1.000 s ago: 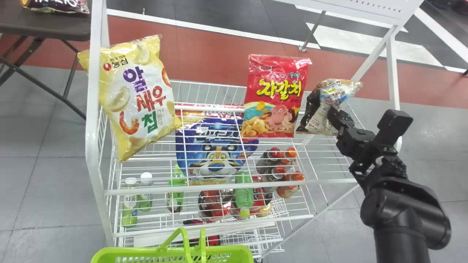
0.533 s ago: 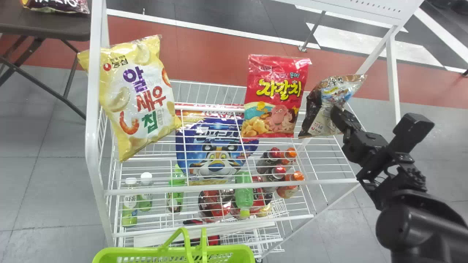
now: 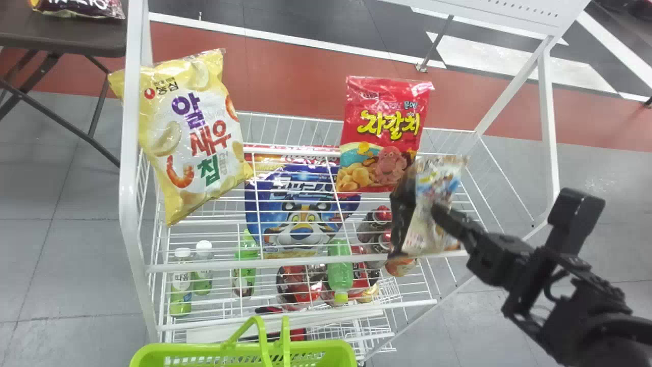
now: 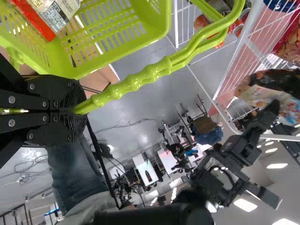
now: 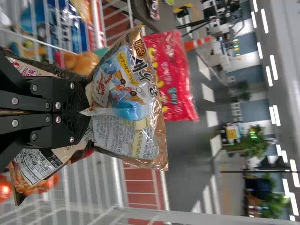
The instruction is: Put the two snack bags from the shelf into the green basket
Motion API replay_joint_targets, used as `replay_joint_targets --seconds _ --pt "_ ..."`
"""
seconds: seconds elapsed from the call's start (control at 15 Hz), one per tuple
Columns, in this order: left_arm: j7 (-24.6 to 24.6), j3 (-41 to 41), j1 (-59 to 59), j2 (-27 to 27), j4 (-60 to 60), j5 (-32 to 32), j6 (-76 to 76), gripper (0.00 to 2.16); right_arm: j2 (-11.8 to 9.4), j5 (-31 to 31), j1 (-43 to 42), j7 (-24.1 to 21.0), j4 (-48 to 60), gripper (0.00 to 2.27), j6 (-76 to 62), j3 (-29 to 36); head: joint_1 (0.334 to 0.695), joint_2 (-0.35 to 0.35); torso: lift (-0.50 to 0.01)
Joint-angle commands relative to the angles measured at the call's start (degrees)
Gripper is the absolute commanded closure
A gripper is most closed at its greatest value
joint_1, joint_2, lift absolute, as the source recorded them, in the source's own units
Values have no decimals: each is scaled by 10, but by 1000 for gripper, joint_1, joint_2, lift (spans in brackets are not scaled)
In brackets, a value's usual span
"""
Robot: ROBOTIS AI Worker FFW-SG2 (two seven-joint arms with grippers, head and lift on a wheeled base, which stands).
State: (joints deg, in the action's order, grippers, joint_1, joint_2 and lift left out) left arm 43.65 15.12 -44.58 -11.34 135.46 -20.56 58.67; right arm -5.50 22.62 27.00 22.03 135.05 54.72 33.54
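Here's the right end effector, pinching a brown snack bag at the shelf's right! Near side, the left end effector clamps the green basket by its handle.

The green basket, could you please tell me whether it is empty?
Not empty: in the left wrist view, at least one packet lies inside the basket.

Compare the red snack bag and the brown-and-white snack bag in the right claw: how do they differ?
The red snack bag stands upright on the shelf; the brown-and-white snack bag is pinched in the right claw.
The red snack bag's front looks fairly smooth, while the brown-and-white snack bag is gathered and creased at the grip.
Both are shiny printed packets.
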Motion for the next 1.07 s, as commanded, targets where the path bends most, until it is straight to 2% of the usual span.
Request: replay_joint_targets --seconds 0.0,0.27,0.4,0.53,0.73,1.0 --pt "1 1 -1 0 -1 0 0 1804 10 40 31 12 53 2142 117 28 695 -350 -11" --pt "0 2 -1 0 -4 0 0 1804 31 71 55 34 135 2142 347 52 695 -350 -11" --pt "-1 4 -1 0 -3 0 -4 1808 36 73 75 39 158 2142 354 30 695 -350 -11" --pt "1 4 -1 0 -3 0 -4 1804 36 58 103 34 152 2142 354 -18 695 -350 -11" --pt "2 4 -1 0 -3 -1 -4 1808 34 28 119 28 130 2142 354 -78 695 -350 -11" --pt "2 4 -1 -2 0 0 -4 1808 27 25 131 28 73 2142 354 -157 695 -350 -11"
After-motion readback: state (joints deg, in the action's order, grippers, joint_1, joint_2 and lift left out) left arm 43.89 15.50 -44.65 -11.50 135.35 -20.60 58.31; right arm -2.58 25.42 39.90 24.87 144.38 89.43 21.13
